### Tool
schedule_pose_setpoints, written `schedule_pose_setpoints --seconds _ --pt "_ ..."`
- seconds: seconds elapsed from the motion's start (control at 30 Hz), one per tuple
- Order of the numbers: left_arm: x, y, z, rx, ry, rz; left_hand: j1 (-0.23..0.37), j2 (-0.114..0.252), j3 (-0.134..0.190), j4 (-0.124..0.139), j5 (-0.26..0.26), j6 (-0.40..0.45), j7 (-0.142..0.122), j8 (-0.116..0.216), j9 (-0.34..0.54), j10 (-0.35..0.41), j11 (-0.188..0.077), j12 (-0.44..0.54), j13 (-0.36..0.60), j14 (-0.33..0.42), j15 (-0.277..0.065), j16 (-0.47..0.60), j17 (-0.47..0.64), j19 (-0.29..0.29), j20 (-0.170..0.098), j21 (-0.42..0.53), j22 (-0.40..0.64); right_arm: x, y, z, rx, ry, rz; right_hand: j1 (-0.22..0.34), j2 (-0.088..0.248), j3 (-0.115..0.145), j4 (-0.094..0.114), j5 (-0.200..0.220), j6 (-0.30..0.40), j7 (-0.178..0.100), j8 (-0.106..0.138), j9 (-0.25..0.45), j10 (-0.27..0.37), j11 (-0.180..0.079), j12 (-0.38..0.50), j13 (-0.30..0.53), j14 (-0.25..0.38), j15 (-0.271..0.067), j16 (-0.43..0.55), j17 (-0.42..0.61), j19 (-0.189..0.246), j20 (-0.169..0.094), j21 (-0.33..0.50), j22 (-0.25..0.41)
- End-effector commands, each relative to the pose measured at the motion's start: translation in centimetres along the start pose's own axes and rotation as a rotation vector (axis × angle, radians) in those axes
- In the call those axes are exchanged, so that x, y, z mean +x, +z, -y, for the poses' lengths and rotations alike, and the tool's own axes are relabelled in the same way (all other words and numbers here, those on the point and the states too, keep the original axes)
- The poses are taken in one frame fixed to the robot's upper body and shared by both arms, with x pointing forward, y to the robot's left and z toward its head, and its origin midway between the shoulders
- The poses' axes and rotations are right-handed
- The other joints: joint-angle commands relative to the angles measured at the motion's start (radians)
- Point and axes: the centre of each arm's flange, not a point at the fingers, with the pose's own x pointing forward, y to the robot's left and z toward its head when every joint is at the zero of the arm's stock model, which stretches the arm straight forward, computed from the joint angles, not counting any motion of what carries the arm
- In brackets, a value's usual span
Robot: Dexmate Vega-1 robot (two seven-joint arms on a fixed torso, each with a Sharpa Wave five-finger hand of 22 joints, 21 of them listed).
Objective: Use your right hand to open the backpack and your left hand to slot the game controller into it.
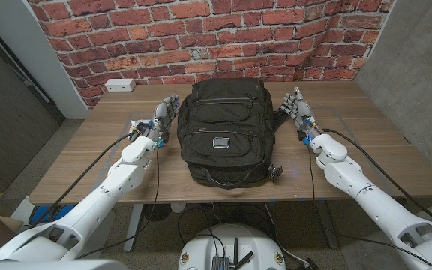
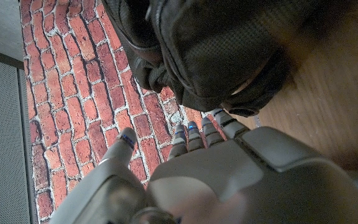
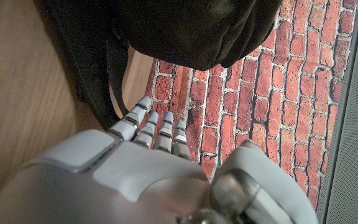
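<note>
- The black backpack (image 1: 226, 131) lies in the middle of the wooden counter (image 1: 381, 161), its front facing up; a small badge (image 1: 221, 143) sits on its front pocket, too small for me to read.
- My left hand (image 1: 161, 120) stands at the backpack's 9 o'clock, just beside its side, fingers apart and holding nothing.
- My right hand (image 1: 297, 110) stands at its 3 o'clock, near the upper corner, fingers spread, also holding nothing.
- A white power strip (image 1: 119, 85) lies at 11 o'clock, against the brick wall (image 1: 201, 37).
- In my left wrist view, the fingertips (image 2: 194, 135) reach towards the backpack's dark fabric.
</note>
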Motion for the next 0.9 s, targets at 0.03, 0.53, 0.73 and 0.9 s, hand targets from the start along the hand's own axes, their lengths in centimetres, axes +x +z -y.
schedule_pose_setpoints --seconds 0.03,0.53,0.73,0.9 --pt "0.2 0.2 0.0 0.012 0.012 0.007 0.004 0.044 0.006 -0.004 0.007 0.010 0.000 0.006 0.003 0.002 -0.012 0.003 0.004 0.000 -0.014 0.006 0.004 0.008 -0.051 0.003 0.004 0.5 0.3 0.2 -0.017 -0.002 0.012 0.005 0.021 0.003 0.003 0.006 0.005 -0.001 0.006 0.002 0.005 -0.001 0.005 -0.002 0.005 -0.004 0.005 -0.001 0.009 0.002 0.002 0.001" --pt "0.3 1.3 0.0 0.044 0.025 0.016 0.006 0.043 0.009 -0.014 0.006 0.010 -0.003 0.005 0.003 0.003 -0.014 0.002 0.004 0.002 -0.015 0.005 0.004 0.008 -0.050 0.002 0.004 0.5 0.8 0.3 -0.032 -0.014 0.016 0.003 0.021 0.011 -0.002 0.006 -0.001 -0.004 0.005 0.001 -0.001 -0.006 0.004 -0.014 0.000 -0.009 0.003 -0.012 0.008 -0.003 -0.008 0.001" --pt "-0.2 1.8 -0.3 0.051 0.036 0.021 0.007 0.043 0.010 -0.018 0.006 0.010 -0.006 0.005 0.003 0.004 -0.014 0.002 0.004 0.004 -0.017 0.005 0.004 0.007 -0.049 0.001 0.004 0.5 0.9 0.1 -0.036 -0.013 0.013 0.002 0.021 0.013 -0.004 0.007 -0.002 -0.006 0.005 0.001 -0.002 -0.006 0.004 -0.018 -0.001 -0.009 0.003 -0.015 0.007 -0.003 -0.012 0.001" --pt "-0.8 2.3 -0.8 0.073 0.040 0.013 0.007 0.042 0.011 -0.021 0.006 0.010 -0.007 0.004 0.003 0.006 -0.015 0.002 0.004 0.006 -0.018 0.005 0.004 0.007 -0.049 0.001 0.004 0.2 1.0 -0.1 -0.040 -0.016 0.011 0.002 0.021 0.015 -0.005 0.007 -0.001 -0.007 0.005 0.001 -0.002 -0.006 0.005 -0.020 -0.001 -0.009 0.003 -0.017 0.007 -0.003 -0.014 0.001"
